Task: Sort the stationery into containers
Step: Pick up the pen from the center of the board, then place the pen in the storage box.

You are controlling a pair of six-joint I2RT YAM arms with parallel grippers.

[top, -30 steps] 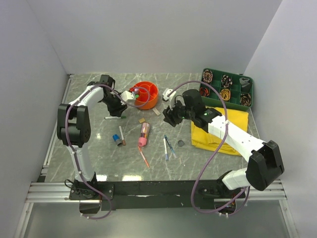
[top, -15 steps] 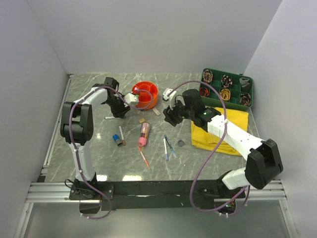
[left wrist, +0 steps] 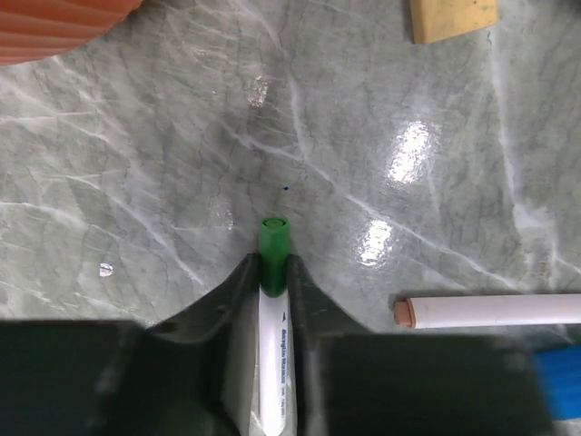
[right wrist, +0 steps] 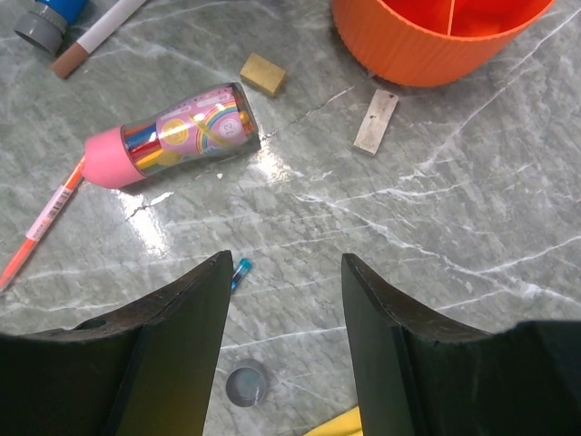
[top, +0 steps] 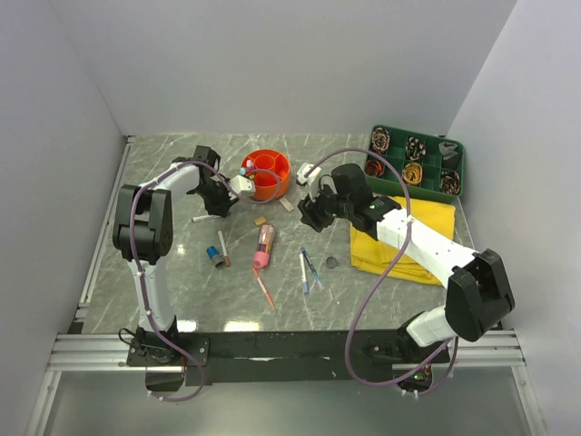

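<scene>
My left gripper (top: 218, 205) (left wrist: 270, 265) is shut on a white marker with a green cap (left wrist: 273, 243), low over the table just left of the round orange organiser (top: 266, 173). My right gripper (top: 311, 214) (right wrist: 286, 265) is open and empty above the table. Below it lie a dark disc (right wrist: 245, 383) and a blue pen tip (right wrist: 239, 272). A pink tube (right wrist: 177, 132) (top: 264, 245), a yellow eraser (right wrist: 261, 74) and a pale eraser (right wrist: 376, 121) lie near the organiser (right wrist: 436, 41). The green tray (top: 416, 162) stands at the back right.
A yellow cloth (top: 404, 238) lies right of my right gripper. A blue-capped piece (top: 215, 255), a white marker with a brown cap (left wrist: 490, 312), thin pens (top: 306, 270) and a pink pen (top: 264, 289) lie in the middle. The tray cells hold coiled items. Walls close three sides.
My left gripper has come down a little and closed on the marker. My right arm has barely moved.
</scene>
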